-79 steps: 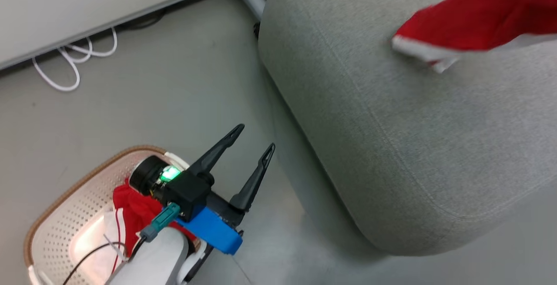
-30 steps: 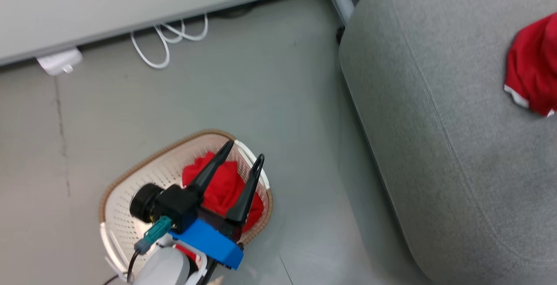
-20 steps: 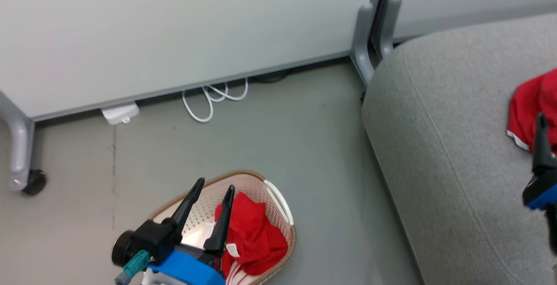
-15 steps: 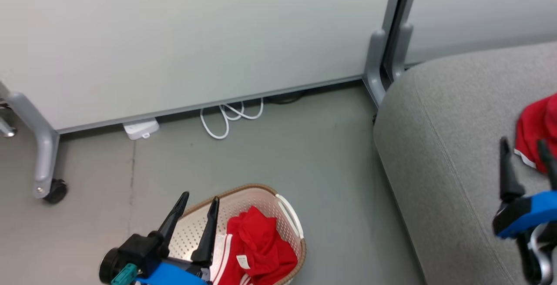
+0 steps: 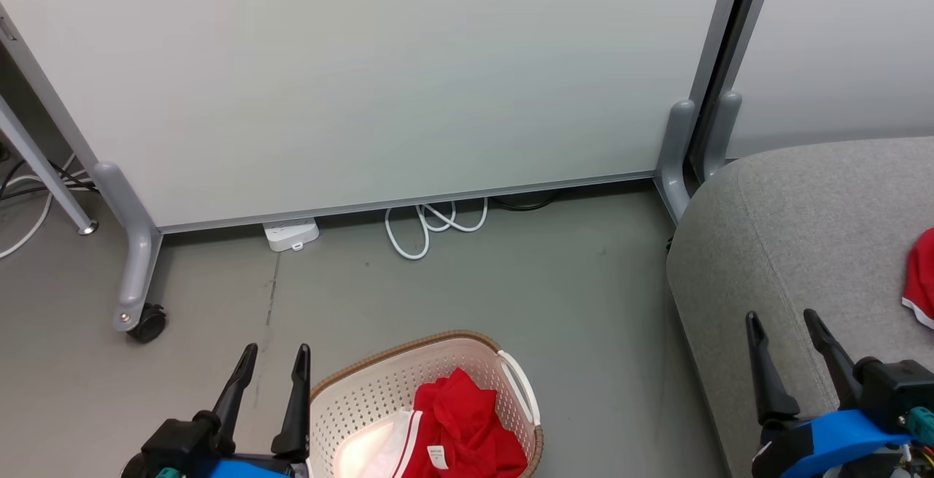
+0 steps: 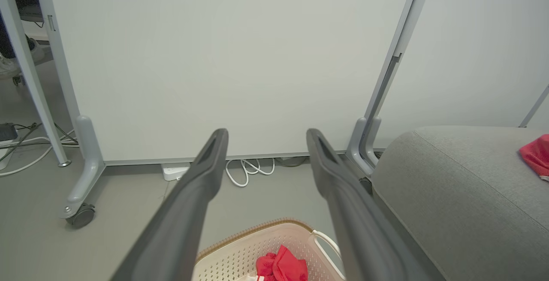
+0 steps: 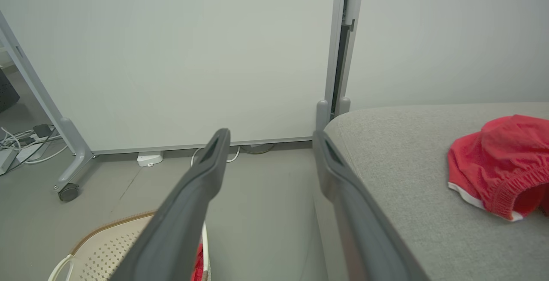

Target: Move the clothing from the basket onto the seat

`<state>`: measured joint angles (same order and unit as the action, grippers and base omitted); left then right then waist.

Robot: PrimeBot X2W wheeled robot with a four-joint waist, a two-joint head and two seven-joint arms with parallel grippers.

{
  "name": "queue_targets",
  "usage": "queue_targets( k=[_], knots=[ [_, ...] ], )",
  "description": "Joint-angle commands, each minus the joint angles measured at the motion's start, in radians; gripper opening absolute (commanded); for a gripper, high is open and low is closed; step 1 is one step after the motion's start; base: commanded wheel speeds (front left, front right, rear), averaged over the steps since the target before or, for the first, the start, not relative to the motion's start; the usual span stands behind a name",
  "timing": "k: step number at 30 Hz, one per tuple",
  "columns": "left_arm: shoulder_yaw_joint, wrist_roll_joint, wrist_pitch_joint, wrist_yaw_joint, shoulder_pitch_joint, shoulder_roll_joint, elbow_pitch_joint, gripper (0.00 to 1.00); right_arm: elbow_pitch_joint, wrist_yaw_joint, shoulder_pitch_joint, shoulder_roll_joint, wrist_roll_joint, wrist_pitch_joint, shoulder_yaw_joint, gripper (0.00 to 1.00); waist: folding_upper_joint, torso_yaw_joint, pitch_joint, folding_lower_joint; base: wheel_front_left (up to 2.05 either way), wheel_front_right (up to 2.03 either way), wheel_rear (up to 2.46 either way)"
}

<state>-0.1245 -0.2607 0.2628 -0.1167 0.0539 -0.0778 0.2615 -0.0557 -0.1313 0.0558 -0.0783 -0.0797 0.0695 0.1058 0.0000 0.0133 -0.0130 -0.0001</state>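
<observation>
The left gripper has pulled back from over the basket to its left, fingers spread and empty like those of the right gripper, so clothing remains inside and one garment lies on the seat.

From here the left gripper is low at about 7 o'clock in the head view. Its two dark fingers are spread apart and point up toward 12, leaning a touch to 1. The right gripper is at about 4 o'clock, its fingers parted the same way and leaning toward 11, with a blue wrist block behind them. Each wrist view has its own pair gaping, tips well apart.
</observation>
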Motion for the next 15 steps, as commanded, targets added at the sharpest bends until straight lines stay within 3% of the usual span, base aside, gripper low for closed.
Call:
queue_targets(
  k=[1, 15],
  knots=[
    [0.013, 0.008, 0.003, -0.002, -0.017, 0.002, -0.003, 1.00, -0.016, 0.001, 0.021, 0.006, 0.003, 0.002, -0.008, 1.00, 0.0000, 0.002, -0.002, 0.0001, 0.00, 0.00, 0.00],
    [0.039, 0.026, 0.003, -0.009, -0.027, 0.016, -0.007, 1.00, -0.054, 0.001, 0.034, 0.023, 0.002, 0.025, -0.047, 1.00, 0.0000, 0.014, 0.008, 0.0001, 0.00, 0.00, 0.00]
  ],
)
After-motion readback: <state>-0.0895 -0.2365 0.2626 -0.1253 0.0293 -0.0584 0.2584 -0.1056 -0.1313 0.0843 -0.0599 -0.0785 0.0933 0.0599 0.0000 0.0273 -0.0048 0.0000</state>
